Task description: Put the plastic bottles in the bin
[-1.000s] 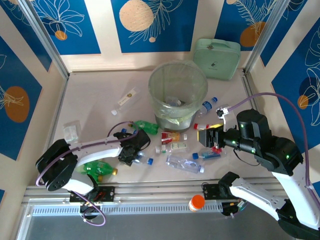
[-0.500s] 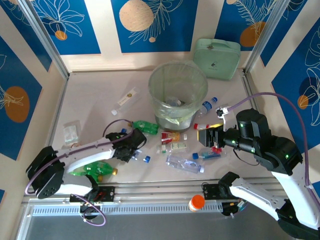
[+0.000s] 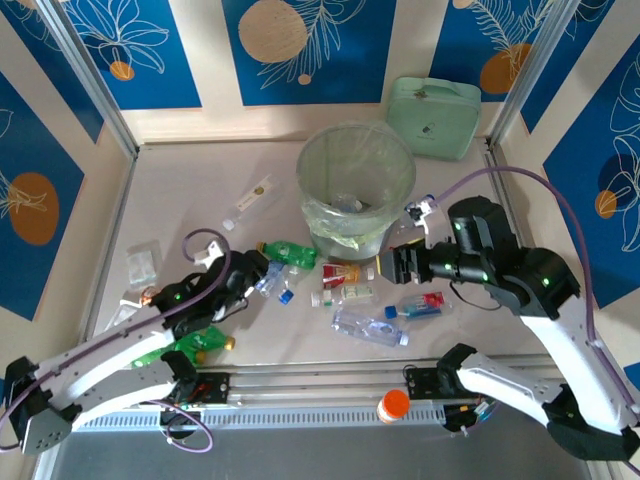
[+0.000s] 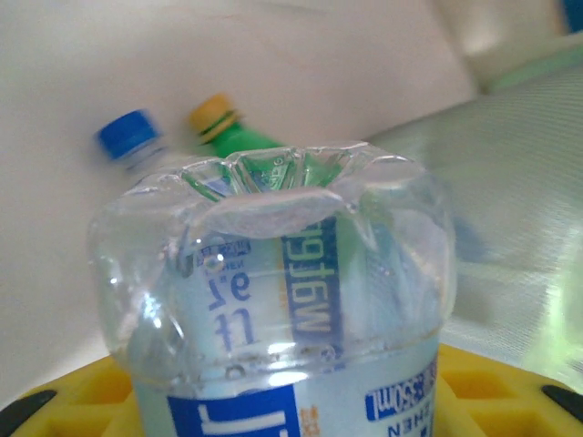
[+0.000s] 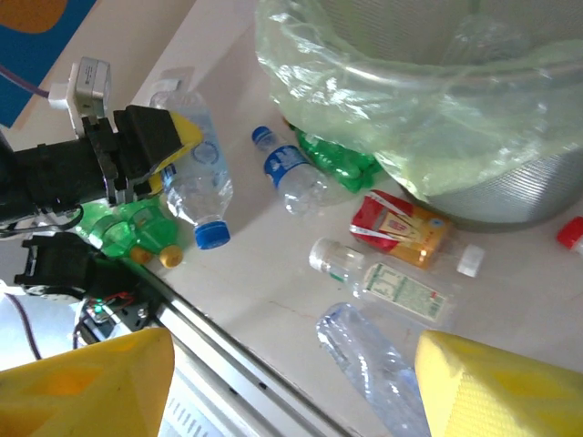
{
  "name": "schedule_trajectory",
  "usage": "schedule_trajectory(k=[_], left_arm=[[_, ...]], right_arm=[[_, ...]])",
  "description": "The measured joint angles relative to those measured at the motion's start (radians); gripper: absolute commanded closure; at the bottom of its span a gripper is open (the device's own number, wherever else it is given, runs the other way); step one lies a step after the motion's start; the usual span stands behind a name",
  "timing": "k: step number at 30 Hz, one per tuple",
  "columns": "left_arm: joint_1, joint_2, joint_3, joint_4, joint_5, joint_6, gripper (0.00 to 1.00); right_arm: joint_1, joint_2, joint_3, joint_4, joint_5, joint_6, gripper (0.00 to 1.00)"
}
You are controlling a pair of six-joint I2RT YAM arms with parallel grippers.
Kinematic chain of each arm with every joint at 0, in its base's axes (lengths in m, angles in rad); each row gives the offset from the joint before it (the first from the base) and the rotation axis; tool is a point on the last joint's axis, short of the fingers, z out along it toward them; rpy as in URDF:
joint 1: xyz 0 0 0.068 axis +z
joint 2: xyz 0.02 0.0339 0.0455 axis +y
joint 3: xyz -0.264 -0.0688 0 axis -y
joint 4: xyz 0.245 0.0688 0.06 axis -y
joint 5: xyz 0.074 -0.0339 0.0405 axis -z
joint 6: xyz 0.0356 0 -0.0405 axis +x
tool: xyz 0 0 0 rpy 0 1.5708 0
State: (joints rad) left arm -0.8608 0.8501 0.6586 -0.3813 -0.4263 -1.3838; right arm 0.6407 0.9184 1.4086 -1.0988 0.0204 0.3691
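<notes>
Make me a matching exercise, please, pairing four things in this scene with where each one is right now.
Things:
1. bin
2. mint-green zip case
3. dented clear bottle
4. orange-capped item

Places:
A. on the front rail
B. clamped in the left gripper
C. far right corner, against the wall
D. middle of the table, towards the back

Pairs: 1-D, 2-C, 3-B, 4-A

Top: overhead from front. Left wrist: close on bottle (image 4: 273, 300). Right wrist, top share bin (image 5: 510, 196).
</notes>
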Motion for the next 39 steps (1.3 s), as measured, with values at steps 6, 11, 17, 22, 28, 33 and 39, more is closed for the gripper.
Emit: schedule_trajectory(k=[6, 11, 17, 22, 28, 33, 39], left_arm=[[0.055, -0.074, -0.087, 0.297, 0.145, 0.183, 0.52], [0.097, -0.022, -0.065, 0.500, 0.332, 0.261, 0.52], [0.143, 0.087, 0.007, 0.703, 0.534, 0.267, 0.52], [0.174, 0.163, 0.096, 0.853, 0.674, 0.248, 0.51], [0.206, 0.244, 0.186, 0.995, 0.777, 0.201, 0.51], [0.229, 0.301, 0.221, 1.066, 0.834, 0.163, 0.51], [0.239, 0.380, 0.273, 1.125, 0.887, 0.132, 0.51]], right_arm=[[0.000, 0.161, 0.076, 0.039, -0.122, 0.005, 0.21], [0.015, 0.265, 0.117, 0.071, -0.225, 0.024, 0.07], [-0.008, 0.336, 0.174, 0.132, -0.354, 0.050, 0.00], [-0.103, 0.350, 0.174, 0.240, -0.523, 0.146, 0.03], [-0.141, 0.391, 0.173, 0.349, -0.653, 0.255, 0.06], [-0.150, 0.421, 0.156, 0.444, -0.736, 0.334, 0.12], [-0.152, 0.431, 0.118, 0.557, -0.800, 0.424, 0.26]])
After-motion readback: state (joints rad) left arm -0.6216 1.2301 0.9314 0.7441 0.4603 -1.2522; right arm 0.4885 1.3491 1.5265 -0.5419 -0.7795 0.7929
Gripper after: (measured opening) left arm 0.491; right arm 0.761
